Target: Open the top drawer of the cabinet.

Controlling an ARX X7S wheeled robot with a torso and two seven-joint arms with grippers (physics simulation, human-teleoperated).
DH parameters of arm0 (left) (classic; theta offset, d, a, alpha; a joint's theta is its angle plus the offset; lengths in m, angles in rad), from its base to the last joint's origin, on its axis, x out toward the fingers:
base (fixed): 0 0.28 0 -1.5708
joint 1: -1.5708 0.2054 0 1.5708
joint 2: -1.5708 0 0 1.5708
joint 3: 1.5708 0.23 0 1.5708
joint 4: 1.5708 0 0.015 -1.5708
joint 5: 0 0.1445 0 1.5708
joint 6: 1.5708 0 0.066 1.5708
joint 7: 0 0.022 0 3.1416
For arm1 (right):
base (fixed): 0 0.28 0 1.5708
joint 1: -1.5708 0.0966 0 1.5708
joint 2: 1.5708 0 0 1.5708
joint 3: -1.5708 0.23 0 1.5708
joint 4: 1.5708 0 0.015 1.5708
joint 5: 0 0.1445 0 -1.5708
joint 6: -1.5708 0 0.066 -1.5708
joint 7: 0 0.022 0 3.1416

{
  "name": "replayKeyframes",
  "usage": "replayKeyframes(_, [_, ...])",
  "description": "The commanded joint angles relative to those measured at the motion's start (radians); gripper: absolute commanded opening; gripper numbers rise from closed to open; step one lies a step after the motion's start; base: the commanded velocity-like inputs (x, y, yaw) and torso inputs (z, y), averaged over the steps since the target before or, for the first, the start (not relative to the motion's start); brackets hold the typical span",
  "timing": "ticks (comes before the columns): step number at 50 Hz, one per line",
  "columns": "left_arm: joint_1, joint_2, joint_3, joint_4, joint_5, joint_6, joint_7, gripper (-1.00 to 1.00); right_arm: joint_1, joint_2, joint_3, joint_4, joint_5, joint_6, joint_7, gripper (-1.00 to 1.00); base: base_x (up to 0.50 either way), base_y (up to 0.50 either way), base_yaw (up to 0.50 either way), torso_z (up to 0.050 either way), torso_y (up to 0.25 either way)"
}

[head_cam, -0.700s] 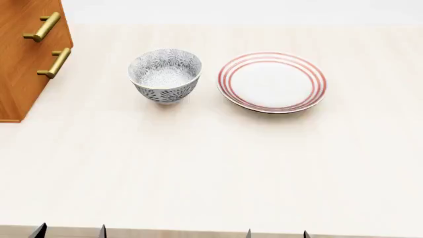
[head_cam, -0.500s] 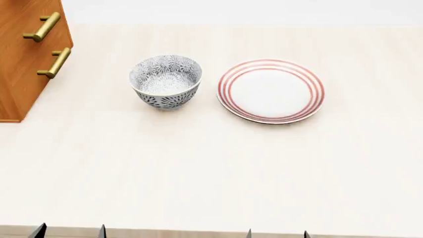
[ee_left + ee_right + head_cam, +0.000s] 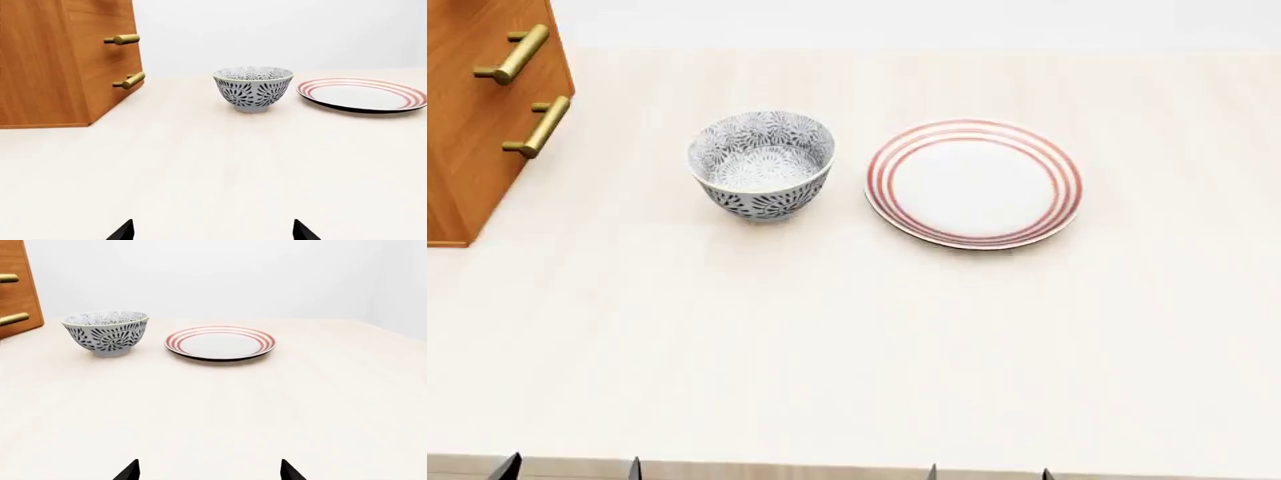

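Observation:
The cabinet (image 3: 474,120) is an orange-brown wooden chest at the table's far left, its front facing right. Its upper part is cut off by the frame edge. Two brass bar handles (image 3: 514,52) show on it, one above the other. It also shows in the left wrist view (image 3: 60,65) and at the edge of the right wrist view (image 3: 17,290). The top drawer is out of view. My left gripper (image 3: 570,468) (image 3: 213,232) and right gripper (image 3: 989,473) (image 3: 209,471) are open and empty at the table's near edge, far from the cabinet.
A blue-patterned bowl (image 3: 761,163) stands right of the cabinet, with a red-ringed white plate (image 3: 974,183) beside it. Both rest on the pale wooden table (image 3: 854,350).
The bowl and plate shifted slightly toward me at first, then stayed still. The cabinet has not moved. The fingertips sit a little lower in the head view.

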Motion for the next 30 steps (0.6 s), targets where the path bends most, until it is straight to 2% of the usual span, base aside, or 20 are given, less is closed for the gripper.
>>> replayKeyframes(1, [-0.005,0.002,-0.001,-0.011,0.008,0.005,-0.009,1.00,0.001,0.000,0.000,0.003,0.003,-0.003,-0.003,1.00,0.00,0.00,0.00,0.000,0.000])
replayKeyframes(8, [-0.006,-0.005,0.003,-0.011,-0.013,0.016,-0.024,1.00,0.002,0.010,-0.012,0.000,0.015,0.002,0.008,1.00,0.00,0.00,0.00,0.000,0.000])
replayKeyframes(30, [-0.004,-0.031,0.034,-0.017,-0.039,0.039,-0.054,1.00,-0.007,0.036,-0.041,-0.016,0.054,-0.024,0.025,1.00,0.00,0.00,0.00,0.050,0.000])
